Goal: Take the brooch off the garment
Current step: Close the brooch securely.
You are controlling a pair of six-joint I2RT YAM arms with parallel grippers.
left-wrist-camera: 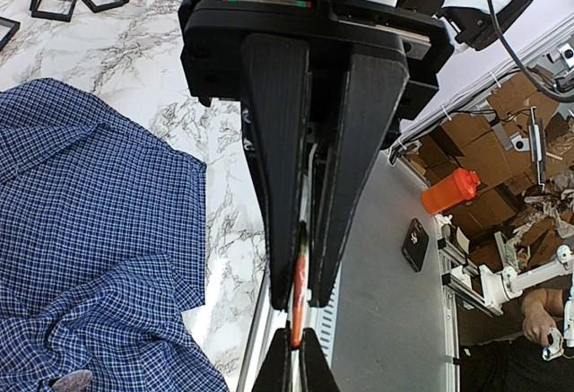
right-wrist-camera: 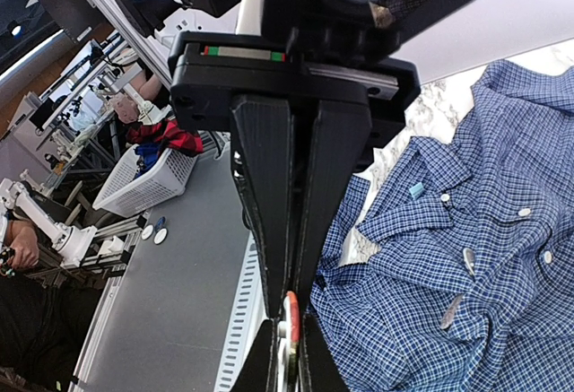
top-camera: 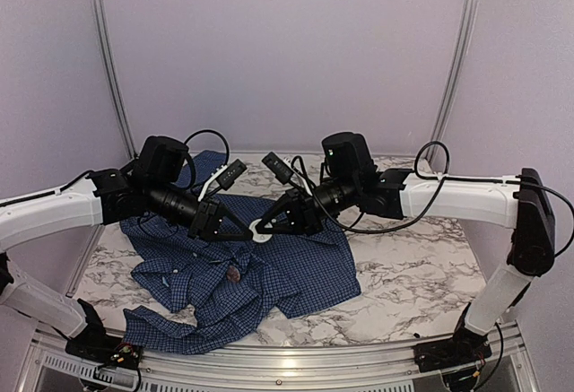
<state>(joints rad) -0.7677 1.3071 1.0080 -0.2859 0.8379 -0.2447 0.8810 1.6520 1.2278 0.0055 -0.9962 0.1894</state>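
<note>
1. Looking down on the garment (top-camera: 305, 271), spread and rumpled over a marble table (top-camera: 421, 275), with collar (right-wrist-camera: 399, 220) open and pale buttons (right-wrist-camera: 525, 213) facing up.
2. Finding the brooch (left-wrist-camera: 298, 316) lifted off the garment, held in the air above its middle and apart from the cloth.
3. Seen edge-on from both wrists as a thin disc with an orange-red rim; from overhead, showing as a small pale round shape over the garment's chest.
4. Reaching in from the garment's side toward the robot's left with the left gripper (top-camera: 247, 229), clamped fully shut on one edge of the brooch.
5. Reaching in from the garment's opposite side with the right gripper (top-camera: 274, 225), fingers pressed nearly together and pinching the other edge of the brooch.
6. Meeting tip to tip over the garment, with only the brooch between the two pairs of tips.
7. Spotting a small reddish-brown mark (top-camera: 235, 274) on the garment's front, nearer its near hem than the brooch; cannot tell what.
8. Noting two grey oblong bits (right-wrist-camera: 466, 262) on the garment beside the button row; too small to identify.
</note>
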